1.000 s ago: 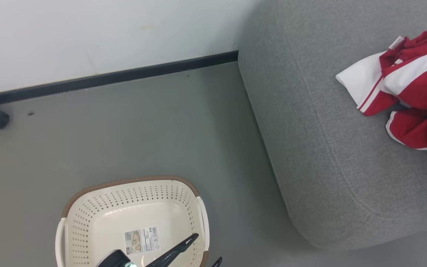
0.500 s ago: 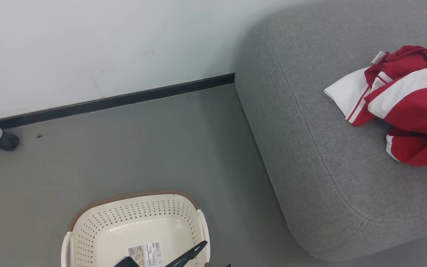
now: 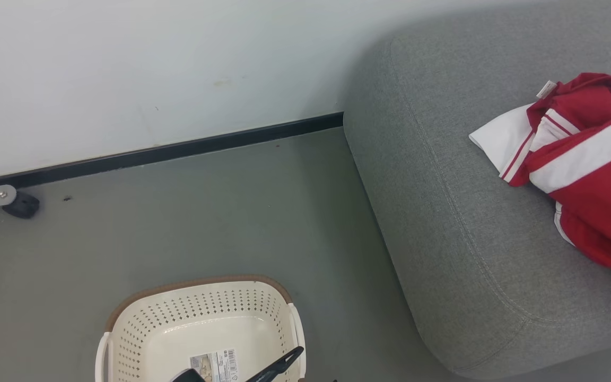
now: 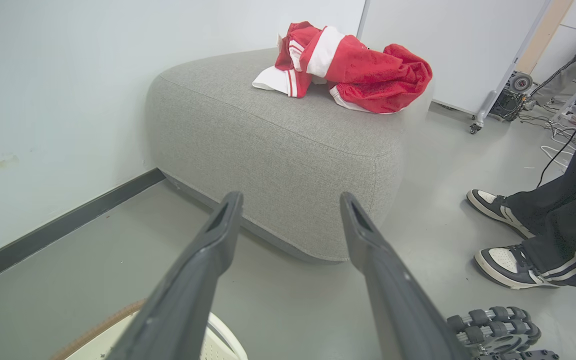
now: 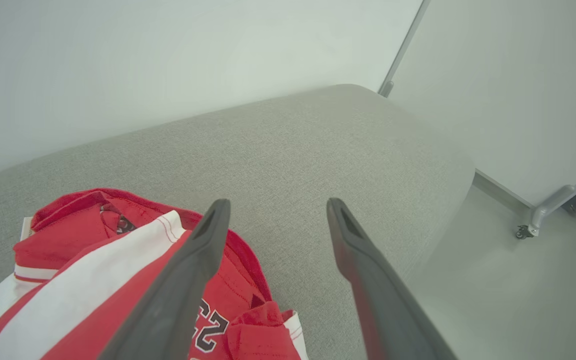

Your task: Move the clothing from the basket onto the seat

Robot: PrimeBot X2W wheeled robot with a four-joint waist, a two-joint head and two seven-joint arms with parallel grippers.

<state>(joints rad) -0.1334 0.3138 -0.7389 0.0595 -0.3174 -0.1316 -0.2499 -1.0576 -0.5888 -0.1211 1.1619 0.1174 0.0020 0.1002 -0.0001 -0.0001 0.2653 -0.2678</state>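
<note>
I've got the clothing (image 3: 586,159) heaped on the seat (image 3: 443,223), the basket (image 3: 199,318) on the floor (image 3: 231,212) nearby (sticker (image 3: 215,364) inside); left gripper (image 4: 290,200) and right gripper (image 5: 278,205) both spread wide, empty.

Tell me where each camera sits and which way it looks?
Head: high up, looking down at basket, floor and seat; one dark finger shows.
Left wrist: low by the basket, facing the seat and clothing; open left gripper shows.
Right wrist: above the seat, facing the wall; open right gripper shows.
Shared: seat and clothing.
</note>
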